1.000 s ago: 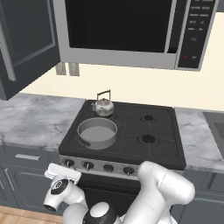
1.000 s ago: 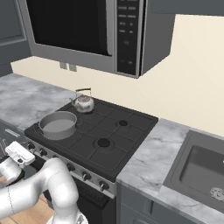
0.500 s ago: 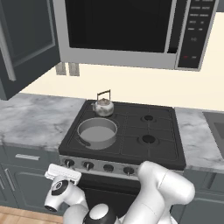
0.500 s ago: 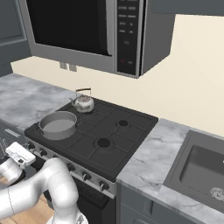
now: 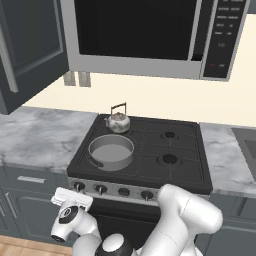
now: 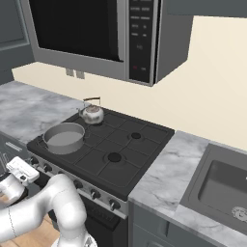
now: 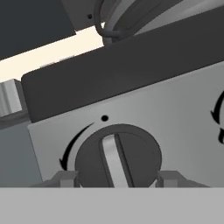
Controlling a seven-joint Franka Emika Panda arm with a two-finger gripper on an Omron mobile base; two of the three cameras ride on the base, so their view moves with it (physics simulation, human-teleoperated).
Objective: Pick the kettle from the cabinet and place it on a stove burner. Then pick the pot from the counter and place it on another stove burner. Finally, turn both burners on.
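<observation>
From the left base view, the black cooktop (image 5: 142,150) serves as the landmark. The kettle (image 5: 118,120) stands upright on its rear left burner, and the pot (image 5: 111,151) sits on the front left burner, just in front of the kettle. The other 2 burners (image 5: 170,159) on the right half of the cooktop are bare. A row of knobs (image 5: 101,189) runs along the cooktop's front panel. The marble countertop (image 5: 42,137) stretches left of the cooktop, and the cabinet (image 5: 27,50) with its open door hangs above that stretch. A microwave (image 5: 155,35) hangs over the cooktop. The arm's hand (image 5: 70,212) sits low in front of the cooktop's left front corner.

In the right base view, the kettle (image 6: 91,114) and pot (image 6: 64,137) occupy the 2 left burners of the cooktop (image 6: 103,144). A sink (image 6: 219,185) lies well to the right of the cooktop. The hand (image 6: 17,176) is below the cooktop's left front corner.

In the hand view, the gripper (image 7: 115,178) faces a dark round knob (image 7: 117,157) with a pale bar across it, set on the cooktop's grey front panel (image 7: 131,127). The 2 fingertips (image 7: 65,178) stand apart, 1 on either side of the knob; I cannot tell whether they touch it.
</observation>
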